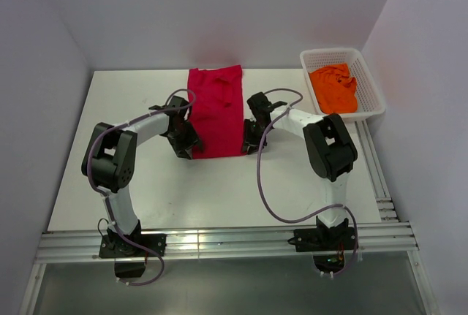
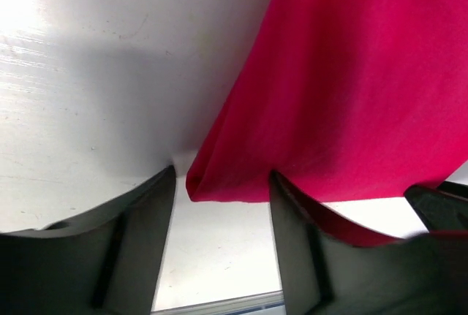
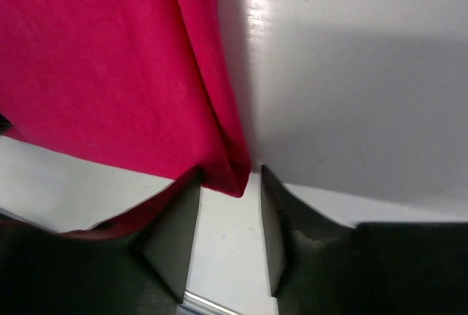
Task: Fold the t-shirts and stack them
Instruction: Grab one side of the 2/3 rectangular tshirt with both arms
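The crimson red t-shirt (image 1: 216, 110) lies flat as a long narrow strip on the white table, running from the back edge toward me. My left gripper (image 1: 186, 145) is open at its near left corner; in the left wrist view that corner (image 2: 219, 187) sits between the two spread fingers (image 2: 223, 205). My right gripper (image 1: 252, 143) is open at the near right corner; in the right wrist view the corner (image 3: 230, 176) lies in its gap (image 3: 227, 191). The orange t-shirt (image 1: 335, 88) lies crumpled in the basket.
A white mesh basket (image 1: 369, 81) stands at the back right corner of the table (image 1: 110, 169). Metal rails (image 1: 219, 242) run along the near edge, and more along the right side. White walls enclose the back and both sides.
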{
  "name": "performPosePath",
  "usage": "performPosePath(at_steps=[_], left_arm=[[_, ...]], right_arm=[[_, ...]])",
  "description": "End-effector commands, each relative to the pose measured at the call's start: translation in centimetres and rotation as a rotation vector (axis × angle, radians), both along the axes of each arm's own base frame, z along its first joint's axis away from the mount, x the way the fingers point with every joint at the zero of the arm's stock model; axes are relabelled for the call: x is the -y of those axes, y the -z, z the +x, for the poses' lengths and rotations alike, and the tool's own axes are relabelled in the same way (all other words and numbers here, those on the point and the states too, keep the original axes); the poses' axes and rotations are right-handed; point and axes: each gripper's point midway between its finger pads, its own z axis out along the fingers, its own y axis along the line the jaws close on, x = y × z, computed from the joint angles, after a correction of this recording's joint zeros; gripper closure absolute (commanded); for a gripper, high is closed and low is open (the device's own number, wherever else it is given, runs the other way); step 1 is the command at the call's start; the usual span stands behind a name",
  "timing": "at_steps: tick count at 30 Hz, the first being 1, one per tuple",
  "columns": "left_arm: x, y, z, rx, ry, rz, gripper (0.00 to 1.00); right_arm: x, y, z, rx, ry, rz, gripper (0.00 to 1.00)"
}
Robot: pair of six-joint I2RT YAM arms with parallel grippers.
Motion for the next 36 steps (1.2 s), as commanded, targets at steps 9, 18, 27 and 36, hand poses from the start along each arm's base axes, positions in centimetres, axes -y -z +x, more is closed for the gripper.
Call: performPosePath(at_steps=[9, 18, 27, 36], left_arm=[[0.0, 0.3, 0.4, 0.020, -0.014, 0.021, 0.82], [-0.7, -1.8, 0.1, 0.076, -0.009, 0.049, 1.00], [-1.7, -3.1, -1.8, 0.090, -0.024, 0.075, 1.00], [-1.7, -4.0, -5.5, 0.098, -0.031, 0.077, 1.00]], right_arm=[[-0.4, 0.2, 0.1, 0.029, -0.041, -0.011, 1.00], [0.5, -3.2, -0.3, 0.105, -0.048, -0.017, 1.00], [0.5, -5.9, -2.6, 0.140, -0.024, 0.065, 1.00], [1.8, -6.7, -6.0, 0.164, -0.023, 0.071, 1.00]])
